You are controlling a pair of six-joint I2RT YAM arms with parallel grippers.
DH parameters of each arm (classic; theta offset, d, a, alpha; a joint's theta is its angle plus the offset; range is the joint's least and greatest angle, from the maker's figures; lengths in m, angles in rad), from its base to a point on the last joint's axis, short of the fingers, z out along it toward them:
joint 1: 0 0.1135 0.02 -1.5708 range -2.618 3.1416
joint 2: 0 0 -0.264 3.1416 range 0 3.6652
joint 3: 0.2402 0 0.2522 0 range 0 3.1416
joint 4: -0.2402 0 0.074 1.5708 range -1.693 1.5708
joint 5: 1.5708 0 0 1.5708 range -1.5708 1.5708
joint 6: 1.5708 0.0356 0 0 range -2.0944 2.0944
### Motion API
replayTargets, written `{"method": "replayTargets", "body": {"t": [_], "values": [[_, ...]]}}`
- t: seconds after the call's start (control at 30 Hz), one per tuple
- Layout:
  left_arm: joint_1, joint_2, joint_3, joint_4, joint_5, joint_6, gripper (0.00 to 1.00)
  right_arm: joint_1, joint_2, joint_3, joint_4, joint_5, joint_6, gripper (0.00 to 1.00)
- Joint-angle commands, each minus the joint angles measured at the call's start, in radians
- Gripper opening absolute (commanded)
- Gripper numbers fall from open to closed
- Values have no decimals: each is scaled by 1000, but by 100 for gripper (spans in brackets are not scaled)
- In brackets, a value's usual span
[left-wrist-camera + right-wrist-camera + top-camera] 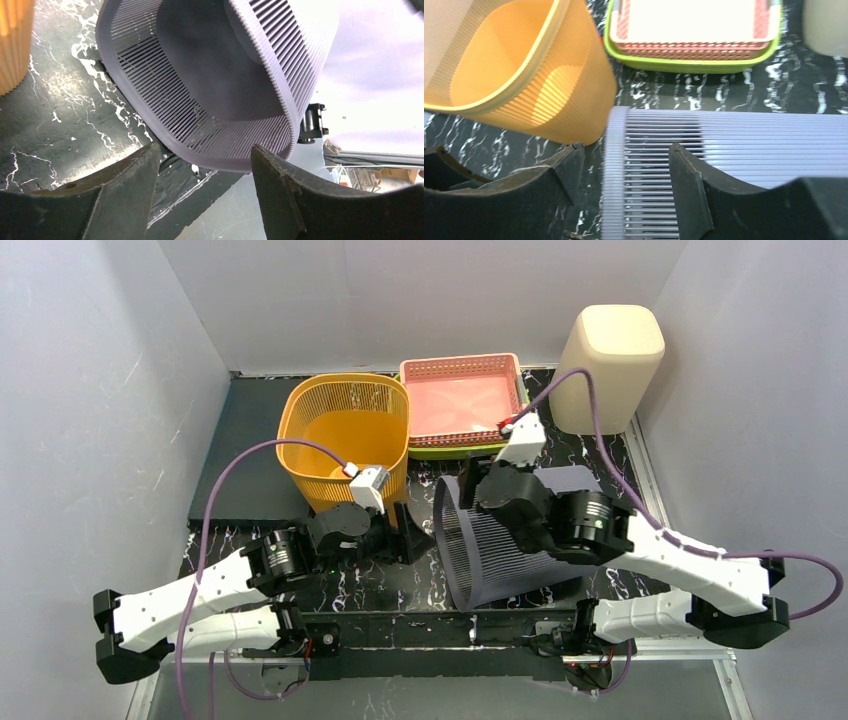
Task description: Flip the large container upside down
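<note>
Black marbled table (380, 585): we see an orange plastic bin (345, 430) beside our tipped grey slatted basket (500, 560). The right gripper (624, 150) is open over its rim, and the left gripper (205, 150) is open nearby.

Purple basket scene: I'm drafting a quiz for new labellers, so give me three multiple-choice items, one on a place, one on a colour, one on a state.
1. Where does the orange basket stand relative to the purple basket?
A) to its left
B) to its right
C) inside it

2. What colour is the outer tray that holds the pink tray?
A) blue
B) green
C) black

3. How does the purple basket lie?
A) upright
B) upside down
C) on its side

Answers:
1 A: the top view shows it left of the purple one and farther back.
2 B: a green rim shows around the pink tray.
3 C: its open mouth faces sideways, not up or down.
</note>
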Motion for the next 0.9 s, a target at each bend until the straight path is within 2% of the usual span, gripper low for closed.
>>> {"method": "replayTargets", "body": {"t": [0.0,0.2,0.3,0.4,0.43,0.47,0.6,0.73,0.87], "values": [[-43,50,65,18,-47,8,65,3,-101,32,-108,219,-20,73],[-99,116,113,48,-98,1,65,-31,-159,-11,-228,331,-86,79],[-111,129,129,49,-117,1,66,-133,-131,-15,-283,309,-134,81],[-119,149,148,52,-122,-2,67,-408,-102,-48,-196,39,-335,82],[-123,157,155,52,-122,-3,67,-545,-93,-55,-178,-32,-369,82],[-129,164,161,52,-123,-4,67,-627,-86,-55,-180,-79,-388,81],[-147,189,181,52,-138,-11,68,-833,-131,-69,-109,-279,-436,85],[-149,191,188,45,-164,-16,69,-1002,-91,-69,-140,-483,-445,89],[-149,217,218,3,-175,-24,70,-1212,-112,-145,-100,-781,-446,94]]}}
